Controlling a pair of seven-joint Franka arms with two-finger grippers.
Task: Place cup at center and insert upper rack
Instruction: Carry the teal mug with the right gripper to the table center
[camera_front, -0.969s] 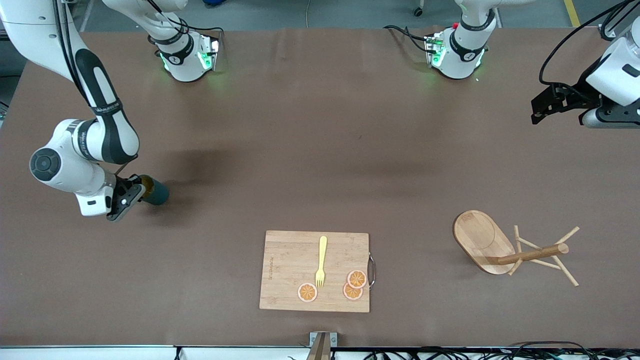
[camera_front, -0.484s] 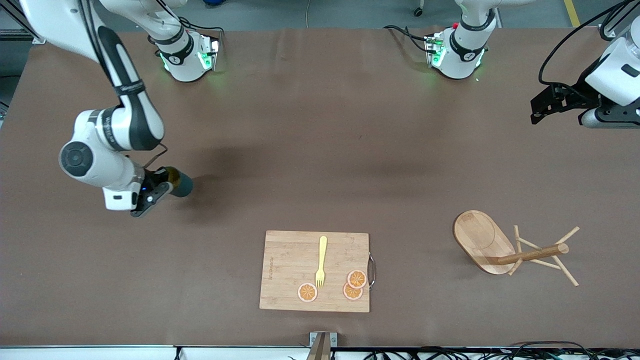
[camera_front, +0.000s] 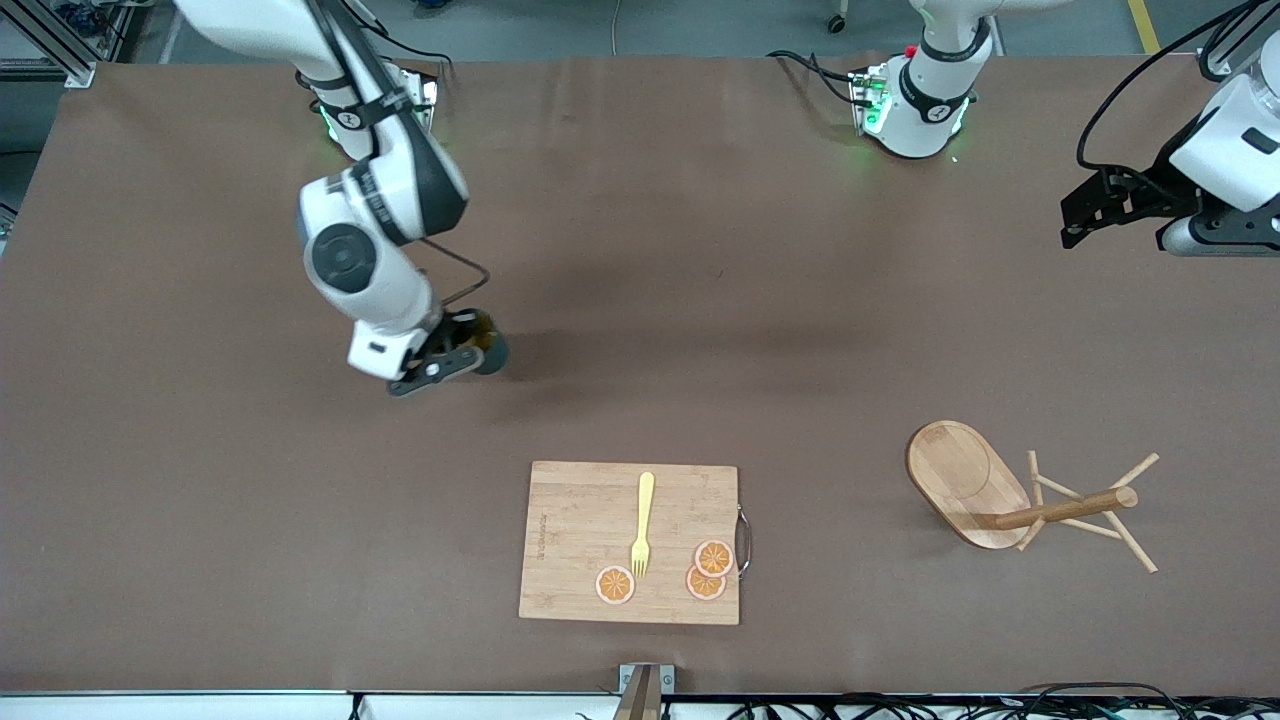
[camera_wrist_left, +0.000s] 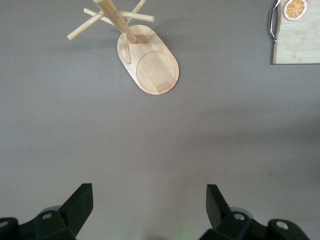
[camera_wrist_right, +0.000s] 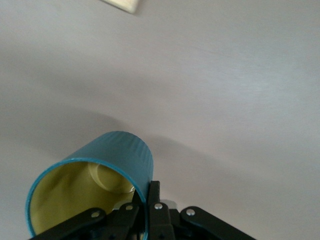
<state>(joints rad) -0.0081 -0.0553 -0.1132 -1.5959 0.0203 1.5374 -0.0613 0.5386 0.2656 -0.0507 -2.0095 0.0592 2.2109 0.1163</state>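
Cup (camera_front: 490, 352) gripped at rim in my right pincer (camera_front: 447, 358), above desk (camera_front: 640, 260), not yet centred; upper rack (camera_front: 1010, 495) upright, untouched; left pincer (camera_front: 1085, 215) open, waiting.

A robotics lab: two arm bases bolted at twelve o'clock on a brown-covered table (camera_front: 640, 300), cables trailing.
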